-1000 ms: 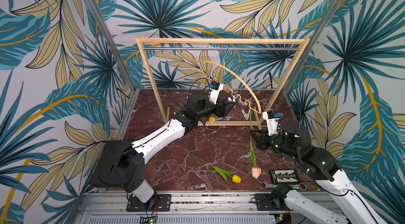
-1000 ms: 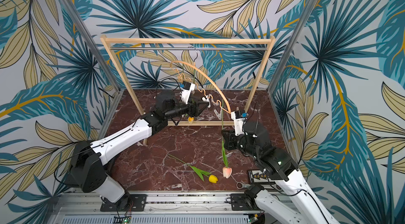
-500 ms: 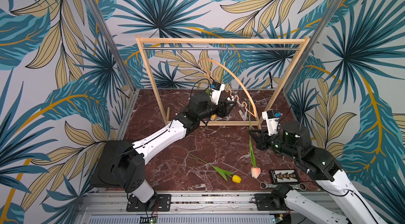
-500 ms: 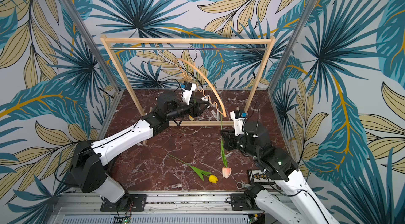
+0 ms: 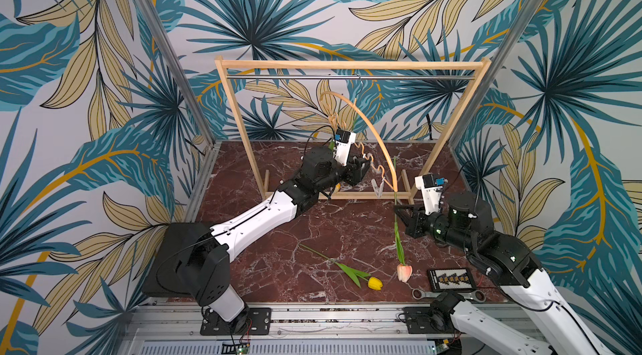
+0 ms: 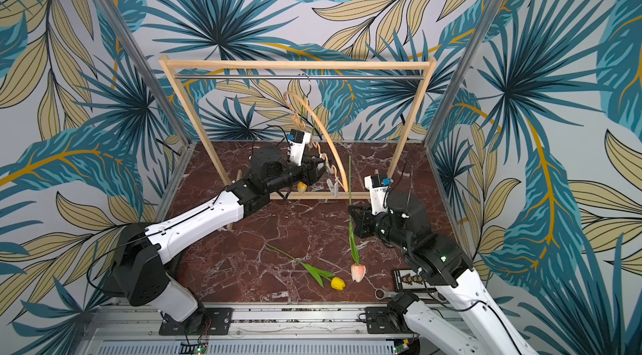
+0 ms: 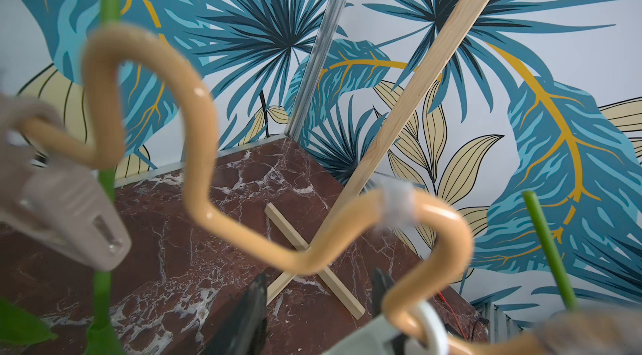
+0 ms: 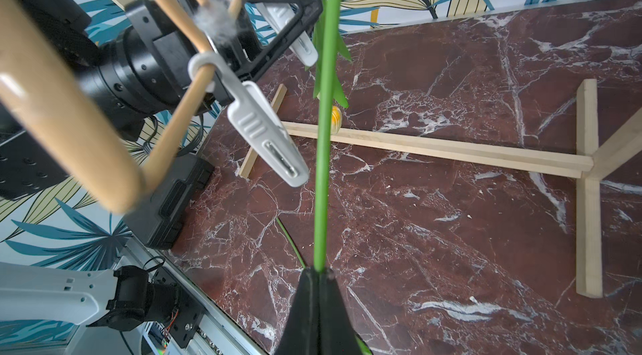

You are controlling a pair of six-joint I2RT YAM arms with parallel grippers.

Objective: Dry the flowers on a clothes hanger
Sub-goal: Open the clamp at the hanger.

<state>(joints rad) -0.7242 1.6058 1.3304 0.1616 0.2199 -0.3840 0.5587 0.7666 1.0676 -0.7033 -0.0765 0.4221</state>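
Note:
The clothes hanger [image 5: 377,141] [image 6: 328,136] hangs by its hook from the rack's rail, turned edge-on. Its wavy bar [image 7: 198,127] runs close past my left gripper [image 7: 319,287] [image 5: 364,169], whose jaws stand open around a pale clip [image 7: 361,339]. A beige clip [image 7: 69,217] pinches a green stem [image 7: 107,179]; that orange-yellow tulip [image 6: 302,187] [image 8: 335,117] hangs head down. My right gripper [image 8: 319,271] [image 5: 397,209] is shut on the pink tulip's stem [image 8: 323,162], head [image 5: 404,272] down, beside the end white clip [image 8: 264,134]. A yellow tulip [image 5: 375,283] lies on the marble.
The wooden rack frame [image 5: 347,64] stands across the back, its base bar [image 5: 364,195] and cross feet [image 8: 587,179] on the marble floor. A black card [image 5: 451,278] and a wrench [image 5: 422,293] lie at the front right. Patterned walls close in three sides.
My left gripper's jaws have narrowed around the hanger's clip. The right arm has held the pink tulip almost still.

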